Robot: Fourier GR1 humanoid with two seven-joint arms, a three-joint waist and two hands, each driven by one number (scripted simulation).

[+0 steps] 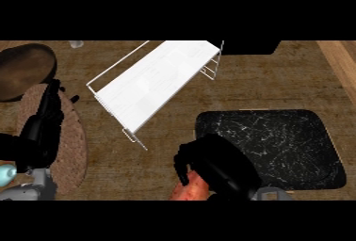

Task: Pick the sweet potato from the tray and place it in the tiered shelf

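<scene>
The sweet potato [191, 189], reddish orange, shows below my right hand [219, 162], whose fingers curl round it. Hand and sweet potato are just left of the black marbled tray [292, 141], over the wooden counter. The white tiered shelf [156, 80] stands up and to the left of that hand, its long flat top running diagonally, with wire rails along its edges. My left hand [42, 127] rests at the left edge, fingers up and relaxed, holding nothing.
A round woven mat [69, 141] lies at the left under my left hand. A dark brown round object [24, 68] sits at the top left. A dark block [250, 46] stands behind the shelf. A light wooden strip [341, 61] runs down the right side.
</scene>
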